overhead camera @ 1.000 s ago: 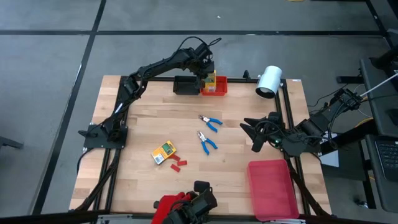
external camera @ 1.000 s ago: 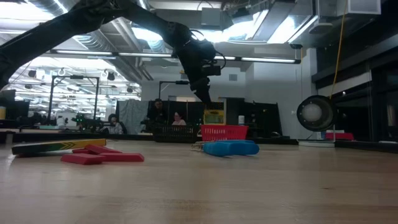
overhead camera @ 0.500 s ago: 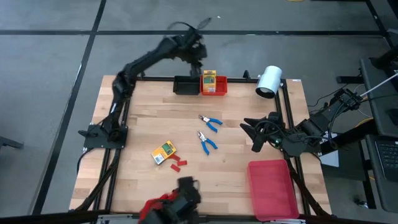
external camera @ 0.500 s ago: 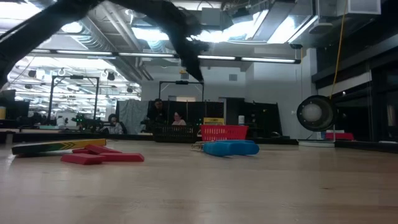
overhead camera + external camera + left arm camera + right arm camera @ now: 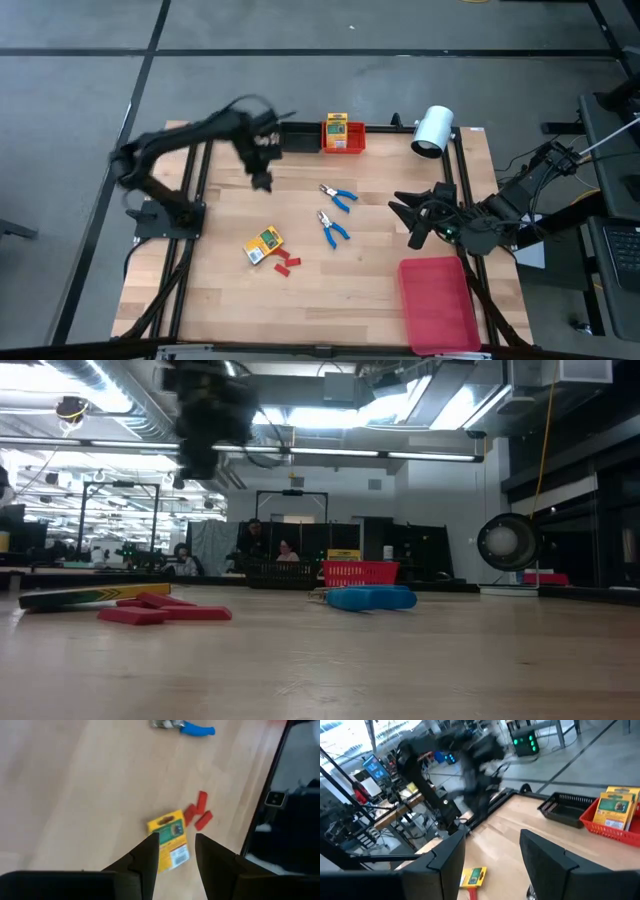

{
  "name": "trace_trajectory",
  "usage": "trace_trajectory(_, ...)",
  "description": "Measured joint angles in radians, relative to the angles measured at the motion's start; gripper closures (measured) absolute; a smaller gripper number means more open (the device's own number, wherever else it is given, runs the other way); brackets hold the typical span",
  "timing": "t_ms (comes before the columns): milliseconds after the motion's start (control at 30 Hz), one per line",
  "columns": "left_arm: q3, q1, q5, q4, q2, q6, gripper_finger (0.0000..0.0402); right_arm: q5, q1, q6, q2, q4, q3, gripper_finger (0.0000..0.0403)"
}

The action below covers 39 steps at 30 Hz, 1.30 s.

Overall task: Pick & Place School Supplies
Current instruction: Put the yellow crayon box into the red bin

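Note:
One yellow-and-green box (image 5: 264, 244) lies flat on the table with a few red pieces (image 5: 283, 264) beside it. Two blue-handled pliers (image 5: 340, 197) (image 5: 332, 228) lie near the middle. More yellow boxes (image 5: 615, 806) stand upright in the red bin (image 5: 345, 146) at the far edge. My left gripper (image 5: 262, 168) hangs open above the table, left of the pliers. In its wrist view the left gripper (image 5: 176, 842) has nothing between its fingers, and the lying box (image 5: 168, 840) shows beyond them. My right gripper (image 5: 415, 215) waits open near the right edge.
A black bin (image 5: 298, 137) stands left of the red bin. A white cylinder (image 5: 433, 130) sits at the far right corner and a flat red tray (image 5: 438, 303) at the near right. People sit in the room beyond the table (image 5: 268, 545).
My left gripper has let go of a yellow box, which stays upright in the red bin. It then rose from the bin and swung fast toward the table's left and near side, and now hangs over the table closer to the lying box.

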Motion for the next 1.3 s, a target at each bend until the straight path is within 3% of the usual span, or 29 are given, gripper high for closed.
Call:
trace_trajectory(133,-0.242,-0.106,-0.019,0.219,-0.147,-0.102,0.0272,0.022,0.017,-0.031,0.0,0.027,0.0,0.0209)
trace_trajectory(267,-0.324,-0.209,-0.028,0.381,-0.129,-0.111,0.0271,-0.008,0.02,-0.027,0.0,0.029,0.0,0.0209)
trace_trajectory(367,-0.327,-0.227,-0.001,0.352,-0.028,-0.106,0.0271,-0.04,0.02,-0.01,0.0,0.043,0.0,0.0209)
trace_trajectory(533,-0.328,-0.182,0.046,0.25,0.096,0.039,0.0271,-0.047,0.02,-0.103,0.0,0.153,0.0,0.0209)
trace_trajectory(800,-0.307,-0.134,0.12,0.291,0.165,0.189,0.0271,-0.043,0.031,-0.219,0.0,0.257,0.0,0.0209)
trace_trajectory(1300,-0.307,-0.164,0.095,0.401,0.215,0.331,0.0271,0.084,0.118,-0.209,0.0,0.265,0.0,0.0209)
